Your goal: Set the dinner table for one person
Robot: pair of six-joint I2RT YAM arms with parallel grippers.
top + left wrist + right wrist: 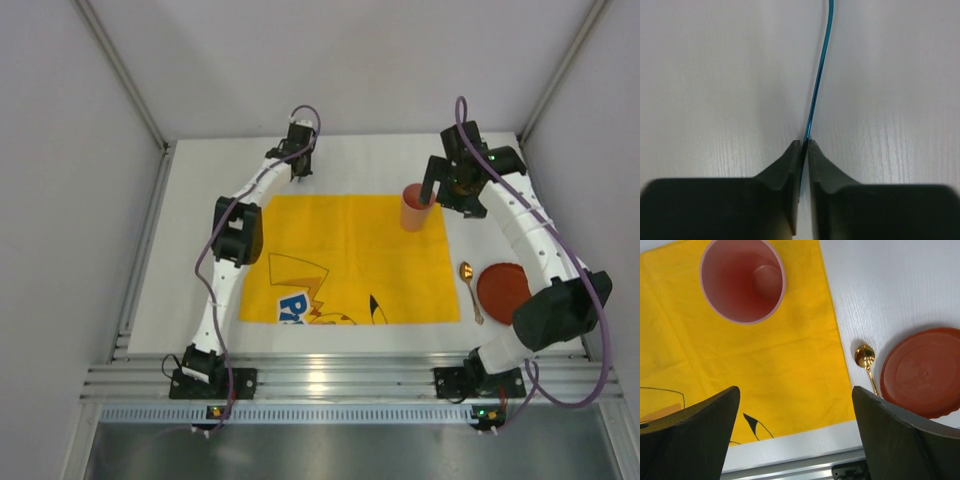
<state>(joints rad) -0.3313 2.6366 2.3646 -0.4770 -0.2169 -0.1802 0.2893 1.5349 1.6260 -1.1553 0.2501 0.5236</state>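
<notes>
Top external view first: white desk [330, 150] spread wide under both arms, yellow cloth [340, 260] at its centre. At eleven o'clock off the cloth, left tool [803, 145] nipped almost shut on a thin blue strip [819, 75], edge-on, probably cutlery. At one o'clock, right tool [795, 390] gaping wide, holding nothing, near the pink cup [414, 207]. Best bet: pinch firmly, lift straight, carry clothward without twisting.

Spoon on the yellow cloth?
No, the gold spoon lies on the bare white table, between the yellow cloth and the red plate.
</notes>
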